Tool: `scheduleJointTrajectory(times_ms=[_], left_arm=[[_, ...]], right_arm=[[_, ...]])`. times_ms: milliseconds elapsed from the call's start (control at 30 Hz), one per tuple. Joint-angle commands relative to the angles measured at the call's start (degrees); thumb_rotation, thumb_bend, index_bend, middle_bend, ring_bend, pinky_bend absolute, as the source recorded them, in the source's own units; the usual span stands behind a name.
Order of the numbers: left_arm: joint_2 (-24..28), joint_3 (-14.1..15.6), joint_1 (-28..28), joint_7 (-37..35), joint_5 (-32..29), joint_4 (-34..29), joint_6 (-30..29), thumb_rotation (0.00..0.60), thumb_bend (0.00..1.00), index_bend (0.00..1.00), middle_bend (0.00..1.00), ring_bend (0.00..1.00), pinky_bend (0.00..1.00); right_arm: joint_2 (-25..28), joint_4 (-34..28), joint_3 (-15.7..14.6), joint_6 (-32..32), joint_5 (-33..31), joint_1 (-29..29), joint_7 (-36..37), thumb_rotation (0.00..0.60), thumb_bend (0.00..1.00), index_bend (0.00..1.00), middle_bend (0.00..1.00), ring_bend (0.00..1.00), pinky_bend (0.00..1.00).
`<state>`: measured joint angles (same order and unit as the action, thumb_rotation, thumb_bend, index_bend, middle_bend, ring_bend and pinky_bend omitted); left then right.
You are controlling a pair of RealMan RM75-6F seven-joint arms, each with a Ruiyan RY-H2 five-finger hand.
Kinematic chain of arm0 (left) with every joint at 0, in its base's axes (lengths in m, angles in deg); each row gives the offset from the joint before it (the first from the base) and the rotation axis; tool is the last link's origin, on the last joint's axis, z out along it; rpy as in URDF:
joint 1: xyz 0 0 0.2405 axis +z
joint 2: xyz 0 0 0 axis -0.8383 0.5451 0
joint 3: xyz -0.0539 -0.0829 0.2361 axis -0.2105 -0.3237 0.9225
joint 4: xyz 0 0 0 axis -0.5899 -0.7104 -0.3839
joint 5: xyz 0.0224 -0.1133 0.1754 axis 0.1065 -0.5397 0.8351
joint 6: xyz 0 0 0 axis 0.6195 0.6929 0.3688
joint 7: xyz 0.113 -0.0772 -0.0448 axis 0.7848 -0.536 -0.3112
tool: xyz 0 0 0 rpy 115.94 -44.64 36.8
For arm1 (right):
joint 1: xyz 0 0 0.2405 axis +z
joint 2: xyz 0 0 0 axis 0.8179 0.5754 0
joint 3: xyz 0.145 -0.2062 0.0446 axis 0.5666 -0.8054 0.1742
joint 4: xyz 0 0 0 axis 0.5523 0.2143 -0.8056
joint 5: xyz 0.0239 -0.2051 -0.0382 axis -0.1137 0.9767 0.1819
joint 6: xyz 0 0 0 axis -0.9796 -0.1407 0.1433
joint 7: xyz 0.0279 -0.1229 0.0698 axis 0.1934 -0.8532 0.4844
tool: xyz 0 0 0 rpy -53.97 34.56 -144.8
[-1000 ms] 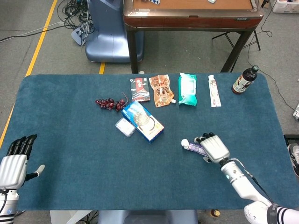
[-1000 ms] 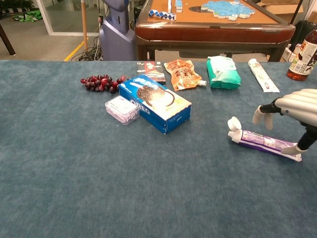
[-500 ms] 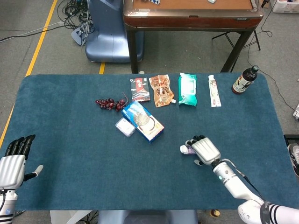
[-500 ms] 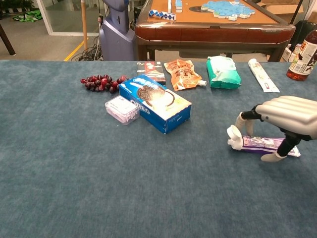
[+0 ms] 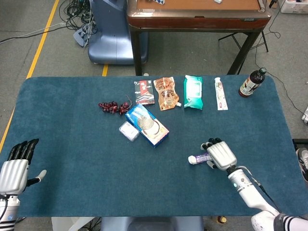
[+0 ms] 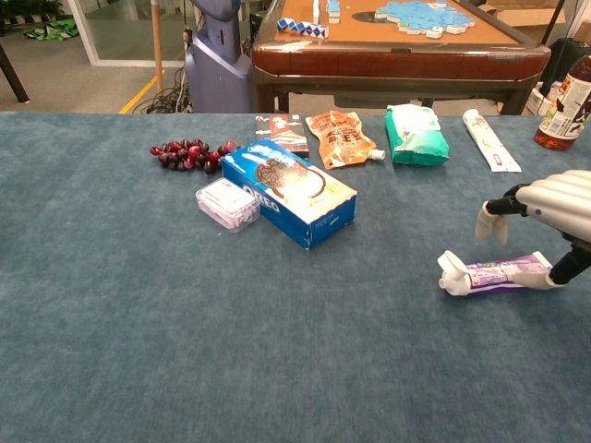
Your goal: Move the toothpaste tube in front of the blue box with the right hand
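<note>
**My right hand on the toothpaste, out at the table's four o'clock**

I am working over a table (image 5: 72,144) covered in dark teal cloth, standing on a grey floor. A yellow line (image 5: 41,43) is running along the floor at ten o'clock, next to a blue machine base (image 5: 108,33) and a tangle of cables. Beyond the far edge a wooden table (image 5: 197,14) with dark legs is standing at twelve o'clock.

The toothpaste tube (image 6: 499,274) is lying flat on the cloth at about four o'clock from the table's middle, well apart from the blue box (image 6: 288,191), which is sitting near the centre. The tube's long axis is running almost straight across the table, its white cap (image 6: 452,273) pointing toward nine o'clock and its tail toward three o'clock, tucked under my palm.

My right hand (image 6: 554,214) is arching over the tail end. My thumb is pressing at the tail on the near side and my fingers (image 6: 488,221) are coming down on the far side. I cannot tell whether they are actually clamping it.

My left hand (image 5: 15,168) is waiting at the table's eight o'clock corner, fingers straight and together, thumb out, holding nothing.

Along the far edge, grapes (image 5: 111,106), three pouches, a white tube and a dark bottle (image 5: 251,83) are lying in a row.
</note>
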<state>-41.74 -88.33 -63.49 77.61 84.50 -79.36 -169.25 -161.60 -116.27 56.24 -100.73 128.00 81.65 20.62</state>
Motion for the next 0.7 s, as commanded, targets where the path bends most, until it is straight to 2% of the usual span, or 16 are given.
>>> scheduleJointTrajectory(times_ms=[33,367,567,700], left_arm=[[0.2,0.0,0.2,0.0,0.0,-0.2,-0.2,0.600,0.18,0.00,0.09,0.06,0.05],[0.9,0.2,0.6,-0.4,0.1,-0.6,-0.6,0.600,0.18,0.00,0.09,0.06,0.05],[0.8,0.2,0.4,-0.4,0.4,-0.5,-0.4,0.600,0.18,0.00,0.09,0.06,0.05],[0.8,0.2,0.4,-0.4,0.4,-0.6,-0.5,0.600,0.18,0.00,0.09,0.06,0.05]], right_arm=[[-1.6,1.9,-0.1,-0.4,0.4,0.0,0.5,0.550,0.32,0.37,0.44,0.25,0.27],[-2.4,3.2,-1.1,0.1,1.2,0.0,0.2,0.549,0.33,0.38,0.44,0.25,0.27],[-2.5,3.6,-1.1,-0.3,1.0,-0.3,-0.9,0.551,0.26,0.38,0.45,0.25,0.27],[-3.1,4.3,-1.2,-0.3,1.2,-0.2,-1.6,0.549,0.25,0.39,0.46,0.26,0.27]])
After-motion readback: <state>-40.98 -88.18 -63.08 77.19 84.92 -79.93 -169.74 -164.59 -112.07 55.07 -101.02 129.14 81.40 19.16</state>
